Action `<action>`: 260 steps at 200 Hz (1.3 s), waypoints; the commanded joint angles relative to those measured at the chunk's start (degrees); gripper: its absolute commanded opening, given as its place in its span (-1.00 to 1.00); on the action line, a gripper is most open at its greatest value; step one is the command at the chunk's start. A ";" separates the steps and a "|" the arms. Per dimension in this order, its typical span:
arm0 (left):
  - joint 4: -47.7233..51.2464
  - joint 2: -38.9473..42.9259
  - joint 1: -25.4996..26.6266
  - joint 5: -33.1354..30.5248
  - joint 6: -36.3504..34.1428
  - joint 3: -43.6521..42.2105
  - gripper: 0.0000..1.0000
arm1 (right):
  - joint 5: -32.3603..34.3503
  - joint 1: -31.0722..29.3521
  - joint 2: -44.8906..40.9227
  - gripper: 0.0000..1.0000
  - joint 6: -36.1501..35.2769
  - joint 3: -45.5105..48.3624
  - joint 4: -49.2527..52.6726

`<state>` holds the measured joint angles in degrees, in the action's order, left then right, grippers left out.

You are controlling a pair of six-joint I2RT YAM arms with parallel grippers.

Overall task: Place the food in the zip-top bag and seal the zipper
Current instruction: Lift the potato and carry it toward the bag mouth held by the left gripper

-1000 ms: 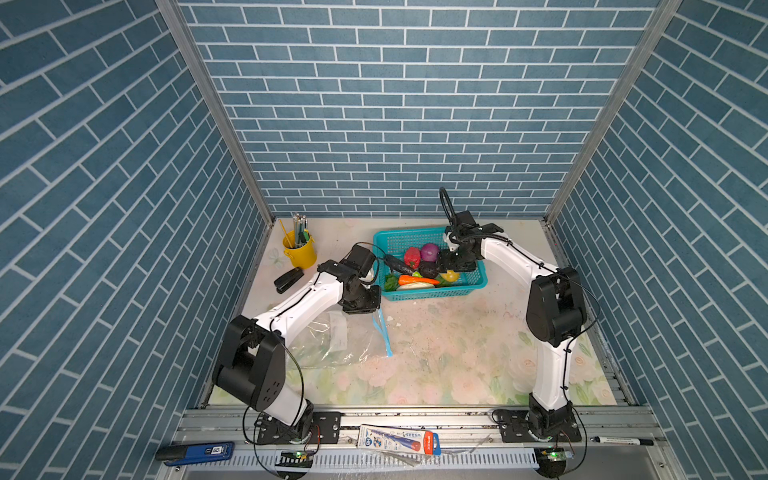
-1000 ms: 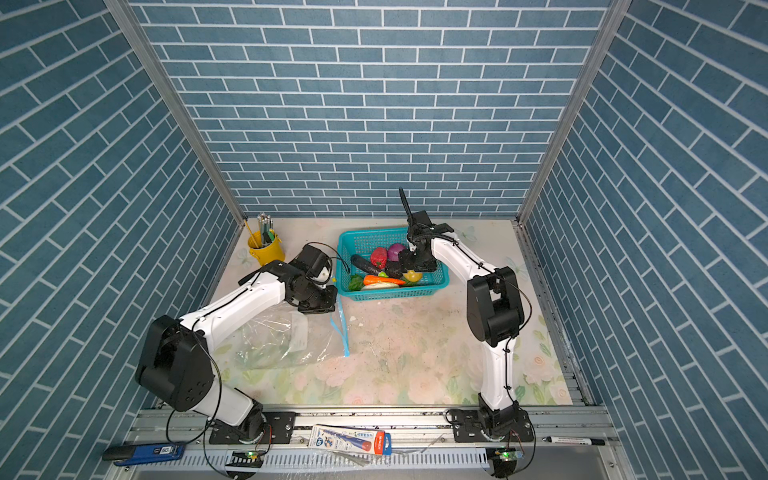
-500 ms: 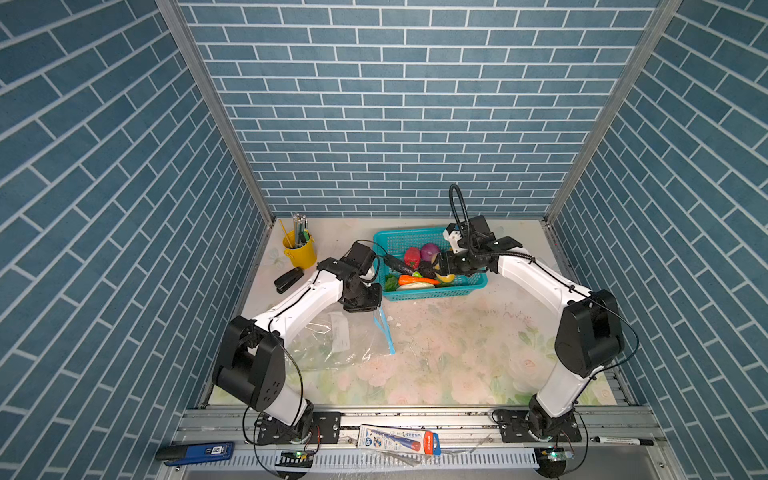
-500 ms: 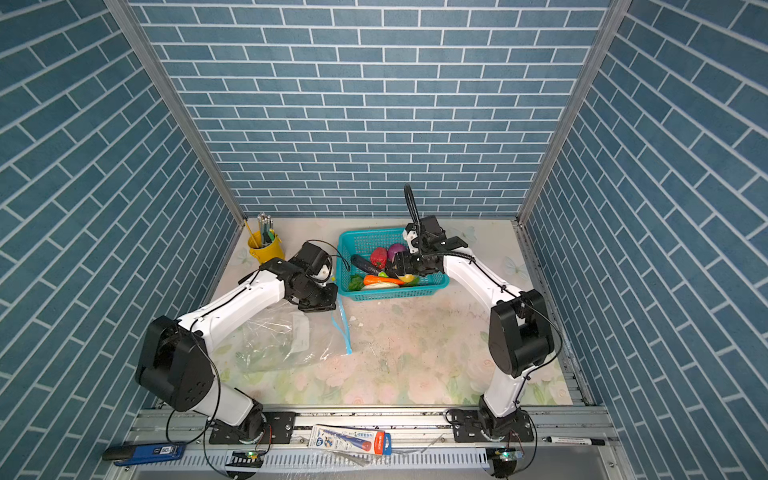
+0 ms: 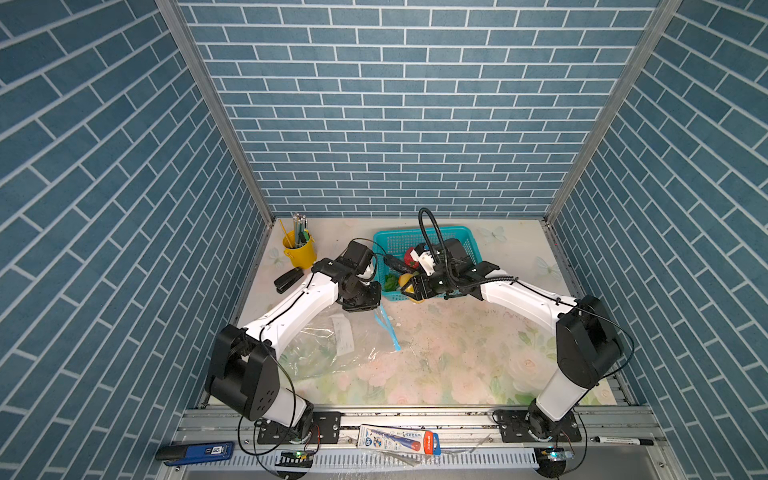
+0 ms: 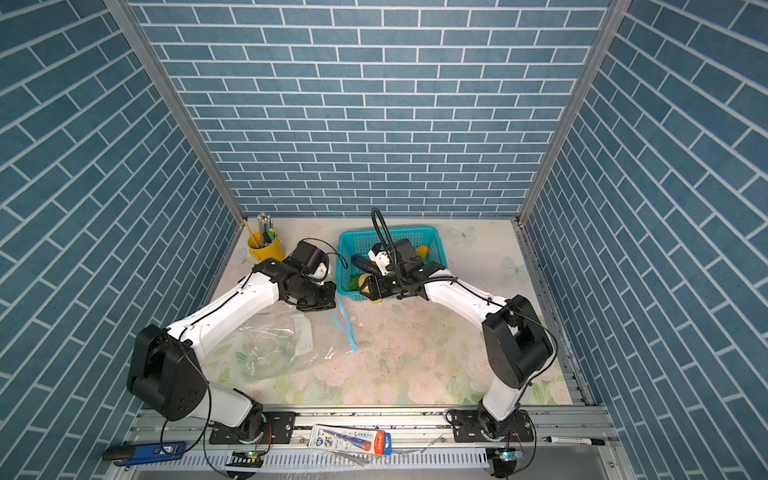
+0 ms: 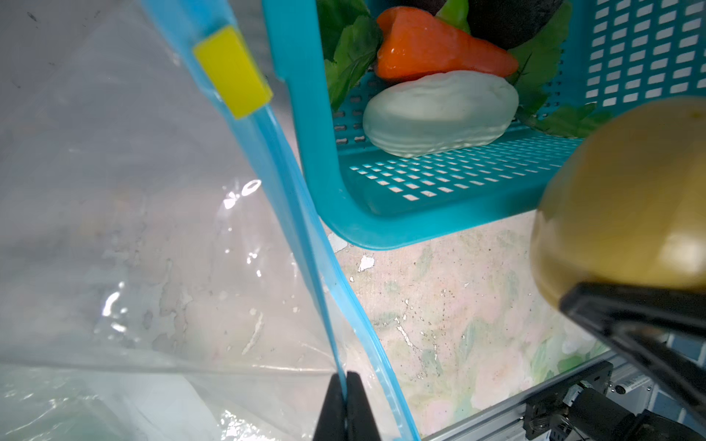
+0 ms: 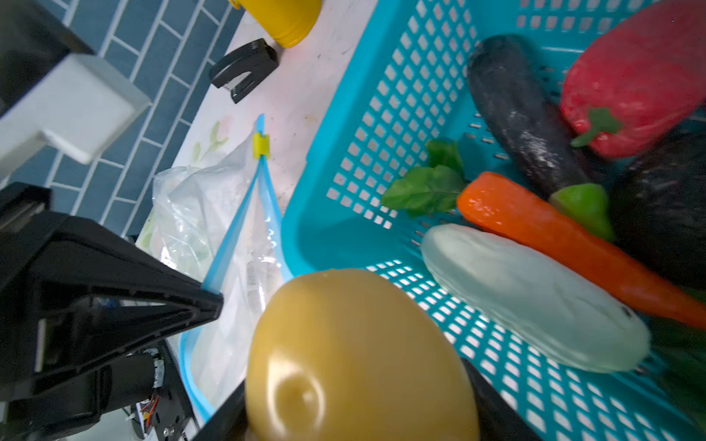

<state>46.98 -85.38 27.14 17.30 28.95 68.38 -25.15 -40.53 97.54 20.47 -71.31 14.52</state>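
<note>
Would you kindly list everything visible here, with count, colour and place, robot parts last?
zip-top bag: one, clear, on the table, left of centre.
zipper: one, light blue with yellow slider, along the bag's mouth, unsealed.
basket: one, teal, behind the bag.
potato: one, yellow, at the basket's front.
carrot, radish, eggplant, pepper: one each, orange, white, dark, red; leaves: several, green, in the basket.
cup of pens: one, yellow, back left.
stapler: one, black, beside the cup.
blue tool, white tube pack, black marker: one each, front rail.
left gripper: shut on the zipper.
right gripper: closed on the potato.
</note>
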 commanded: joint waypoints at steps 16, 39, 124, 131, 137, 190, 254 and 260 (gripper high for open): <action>1.27 1.62 0.31 1.18 0.58 1.05 -1.00 | -4.51 -2.25 2.11 0.10 4.00 0.24 -6.29; 1.27 1.89 0.32 1.49 0.58 1.14 -1.00 | -5.58 -3.44 3.72 0.09 4.83 -0.73 -6.70; 1.45 4.47 0.31 2.06 0.93 1.05 -1.00 | -7.00 -6.56 6.35 0.04 5.37 -1.73 -6.76; 1.45 4.64 0.29 2.10 0.93 1.03 -1.00 | -6.94 -6.66 6.35 0.03 5.37 -1.60 -6.63; 1.55 4.93 0.29 2.16 1.02 1.00 -1.00 | -6.98 -6.70 6.27 0.03 5.28 -1.45 -6.53; 0.99 6.19 0.32 3.09 1.58 0.32 -1.00 | -7.53 -7.40 6.09 -0.01 5.38 -0.62 -7.48; -1.53 8.34 0.29 5.36 3.65 -1.76 -1.00 | -12.48 -7.63 5.85 -0.10 4.89 1.02 -12.11; -1.62 8.37 0.33 5.43 3.69 -1.84 -1.00 | -13.19 -7.67 5.68 -0.14 4.61 1.44 -12.95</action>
<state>46.44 -78.28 27.16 21.30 31.73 67.55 -34.35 -47.75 103.57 24.25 -71.37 6.04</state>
